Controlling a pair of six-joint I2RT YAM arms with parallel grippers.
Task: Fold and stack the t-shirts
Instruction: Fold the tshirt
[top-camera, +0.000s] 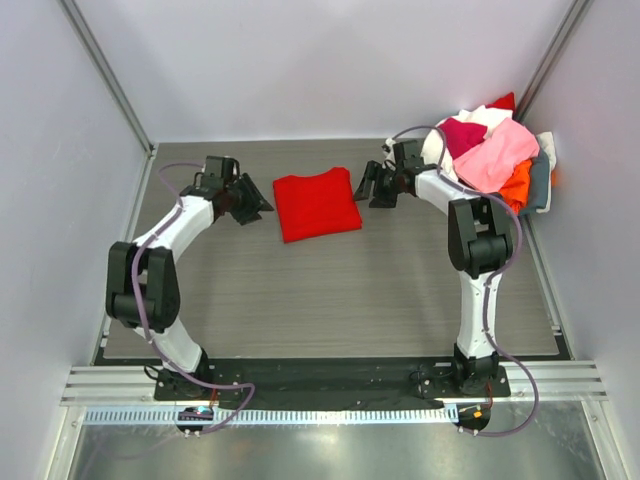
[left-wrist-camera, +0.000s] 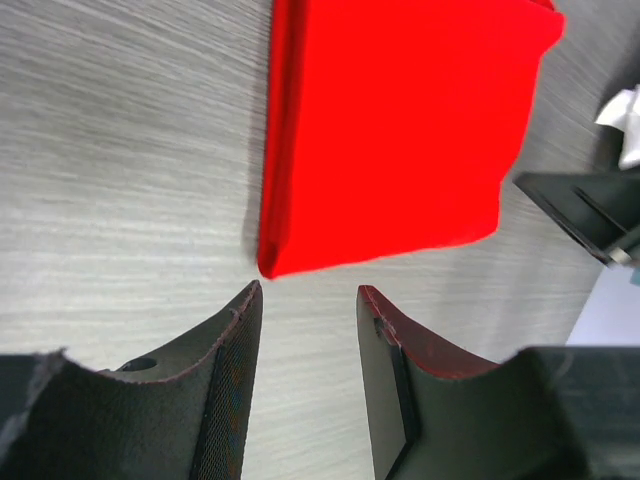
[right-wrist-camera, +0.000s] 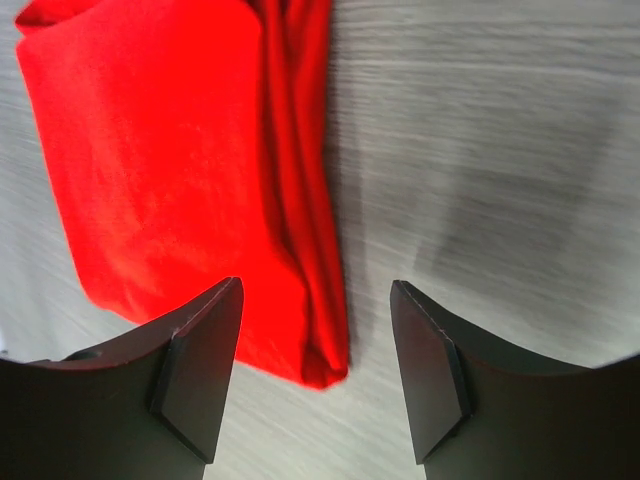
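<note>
A bright red t-shirt (top-camera: 316, 203) lies folded into a flat rectangle on the table, at the back centre. My left gripper (top-camera: 262, 205) sits just off its left edge, open and empty, and in the left wrist view its tips (left-wrist-camera: 310, 290) stop short of the red shirt's (left-wrist-camera: 400, 130) near corner. My right gripper (top-camera: 368, 185) stands open at the shirt's right edge. Seen from the right wrist, its jaws (right-wrist-camera: 316, 287) straddle the folded corner of the red shirt (right-wrist-camera: 170, 150) without touching it. More t-shirts, pink (top-camera: 497, 155), magenta (top-camera: 462, 133), white (top-camera: 487, 118) and orange (top-camera: 517, 183), are heaped at the back right.
The heap rests in a grey basket (top-camera: 541, 180) against the right wall. White walls close the table in on the left, back and right. The wood-grain tabletop (top-camera: 330, 300) stretches from the shirt to the arm bases.
</note>
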